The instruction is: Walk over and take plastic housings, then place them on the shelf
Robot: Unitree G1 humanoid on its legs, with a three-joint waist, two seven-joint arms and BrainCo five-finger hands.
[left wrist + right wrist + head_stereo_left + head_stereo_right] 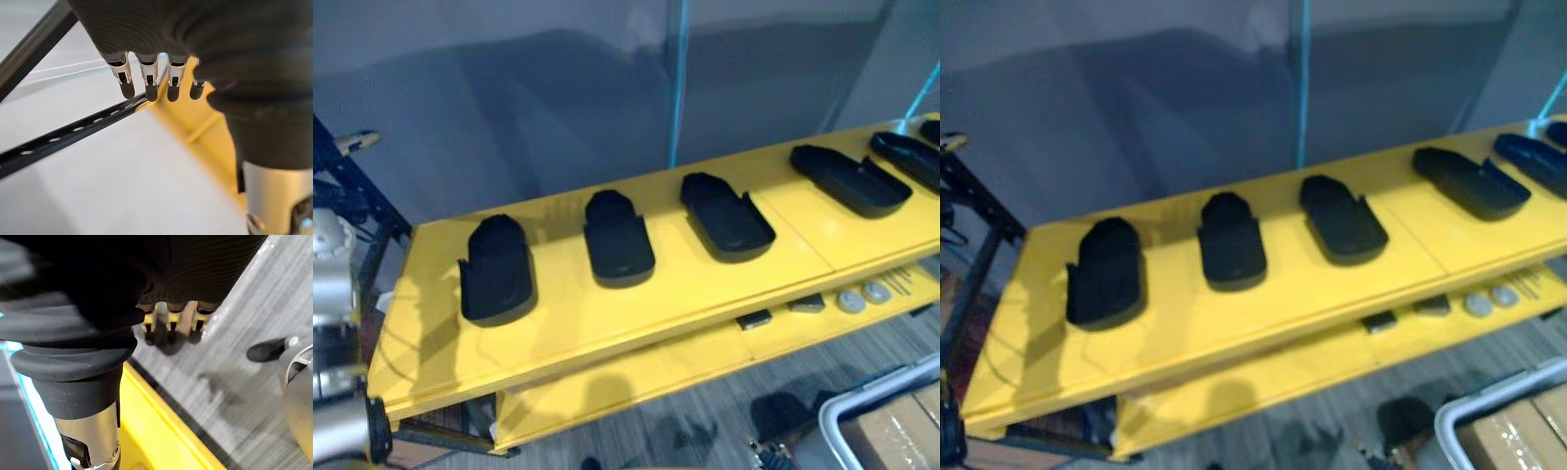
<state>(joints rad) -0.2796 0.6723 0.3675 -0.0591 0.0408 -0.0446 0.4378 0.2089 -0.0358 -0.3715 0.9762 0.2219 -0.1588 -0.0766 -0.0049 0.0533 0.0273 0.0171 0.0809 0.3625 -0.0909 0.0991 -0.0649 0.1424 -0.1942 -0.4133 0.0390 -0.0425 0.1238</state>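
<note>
Because the right hand hangs low and the left is raised, both beside the frame and not above the work surface, I rate a collision on the lift as the first hazard. The left hand [149, 81] has its fingers straight and slack and holds nothing. Its tips are close to a black slotted rail [73, 131] and a yellow edge, so a lift without first clearing outward could catch either. The right hand [168, 330] is likewise relaxed and empty, over grey floor next to another yellow edge, and carries the same risk.

The second hazard is displacement. The plastic housings lie in a row on the yellow bench [607, 318]: the leftmost housing [497, 269], second housing [619, 240], third housing [726, 217] and fourth housing [850, 179], with a fifth housing [913, 157] and a partly cut-off sixth at the right end. They look like low, smooth shells. I judge that a flat approach would push one along the bench instead of gripping it, and a push toward the front rim could drop it onto the lower shelf [636, 382] or the floor.

The third hazard is the grey bin [842, 406] on the floor at lower right, which may obstruct the right arm's swing.

Every housing rests on the bench top, well apart from both hands. The leftmost housing is on the left arm's side; the fourth, fifth and sixth are on the right arm's side.
</note>
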